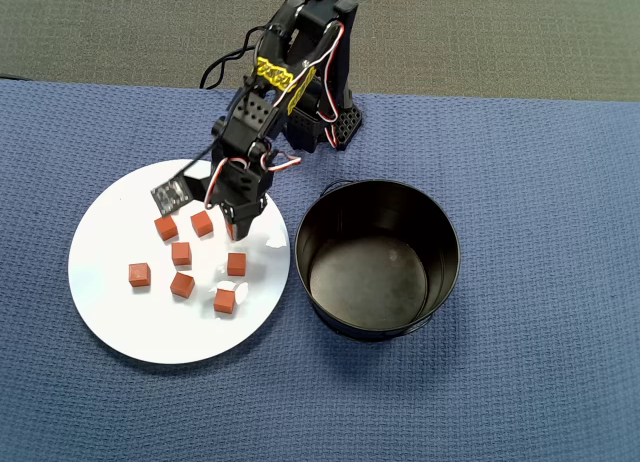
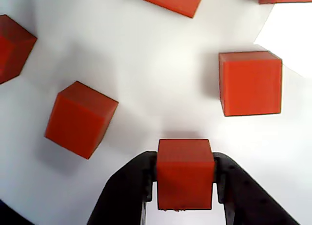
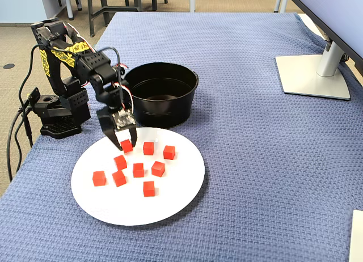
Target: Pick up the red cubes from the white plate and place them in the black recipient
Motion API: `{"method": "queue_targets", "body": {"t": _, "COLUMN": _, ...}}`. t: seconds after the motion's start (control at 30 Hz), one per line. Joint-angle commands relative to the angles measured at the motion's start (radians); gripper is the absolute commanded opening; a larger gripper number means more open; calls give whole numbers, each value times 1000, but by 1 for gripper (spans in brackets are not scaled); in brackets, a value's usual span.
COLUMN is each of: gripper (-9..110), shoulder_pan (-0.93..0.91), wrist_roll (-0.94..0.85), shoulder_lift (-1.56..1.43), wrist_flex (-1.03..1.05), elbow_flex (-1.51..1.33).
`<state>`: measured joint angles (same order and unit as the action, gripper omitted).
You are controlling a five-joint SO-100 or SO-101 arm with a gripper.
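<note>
Several red cubes (image 1: pixel 181 253) lie scattered on the white plate (image 1: pixel 110 242), left of the black recipient (image 1: pixel 440 232), whose inside is empty. My gripper (image 2: pixel 185 181) reaches down over the plate's far side in the overhead view and is shut on one red cube (image 2: pixel 185 174), a black finger (image 2: pixel 131 186) pressed against each side. That cube (image 3: pixel 126 146) sits at the plate (image 3: pixel 170 188) edge nearest the recipient (image 3: pixel 161 112); I cannot tell whether it is lifted off. Loose cubes (image 2: pixel 80 119) (image 2: pixel 250 83) lie just ahead of the jaws.
Plate and recipient rest on a blue woven cloth (image 3: pixel 255 160). The arm's base (image 3: pixel 57 117) stands at the table's left edge with cables hanging off it. A monitor stand (image 3: pixel 315 75) sits at the far right.
</note>
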<state>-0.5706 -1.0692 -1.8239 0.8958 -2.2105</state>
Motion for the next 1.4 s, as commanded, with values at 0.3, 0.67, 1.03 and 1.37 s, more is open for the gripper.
{"method": "queue_targets", "body": {"t": 0.3, "gripper": 0, "shoulder_pan": 311, "wrist_roll": 400, "shoulder_lift": -351, "wrist_flex": 526, "elbow_flex": 537}}
{"method": "queue_targets", "body": {"t": 0.67, "gripper": 24, "shoulder_pan": 770, "wrist_roll": 591, "shoulder_lift": -218, "wrist_flex": 635, "elbow_flex": 609}}
{"method": "queue_targets", "body": {"t": 1.03, "gripper": 29, "shoulder_pan": 324, "wrist_roll": 408, "shoulder_lift": -141, "wrist_flex": 465, "elbow_flex": 558}}
{"method": "queue_targets", "body": {"t": 1.37, "gripper": 18, "shoulder_pan": 8, "wrist_roll": 462, "shoulder_lift": 166, "wrist_flex": 259, "elbow_flex": 526}}
